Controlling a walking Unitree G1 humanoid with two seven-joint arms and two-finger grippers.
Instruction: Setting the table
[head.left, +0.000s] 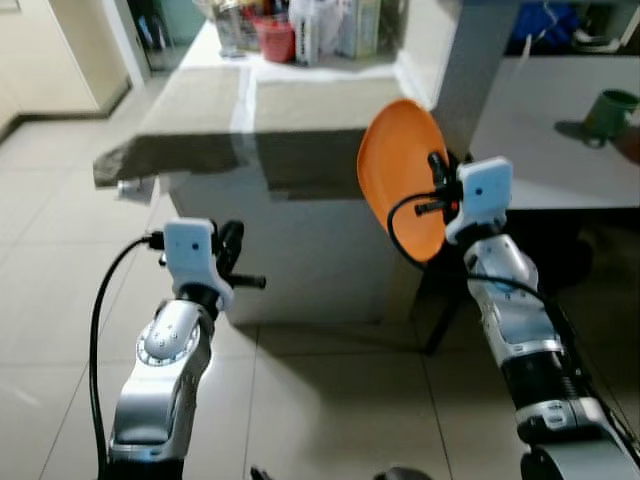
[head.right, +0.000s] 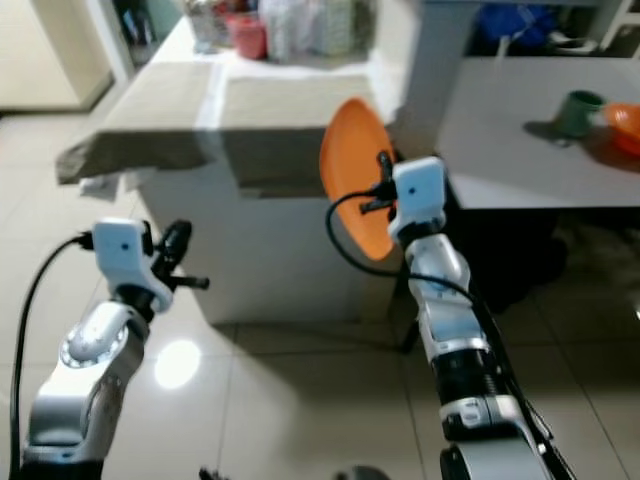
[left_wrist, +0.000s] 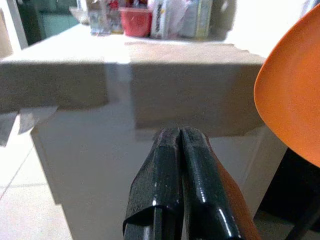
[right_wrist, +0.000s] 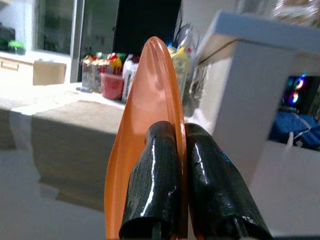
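I'm holding the orange plate (head.left: 402, 175) upright, right gripper (right_wrist: 181, 150) pinching its rim; white table (head.left: 560, 150) lying at two o'clock. Left gripper (left_wrist: 180, 145) is hovering closed, empty.

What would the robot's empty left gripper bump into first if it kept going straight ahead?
Probably the hanging edge of the beige tablecloth on the counter. The shut left gripper points right at it, though how far off is hard to judge.
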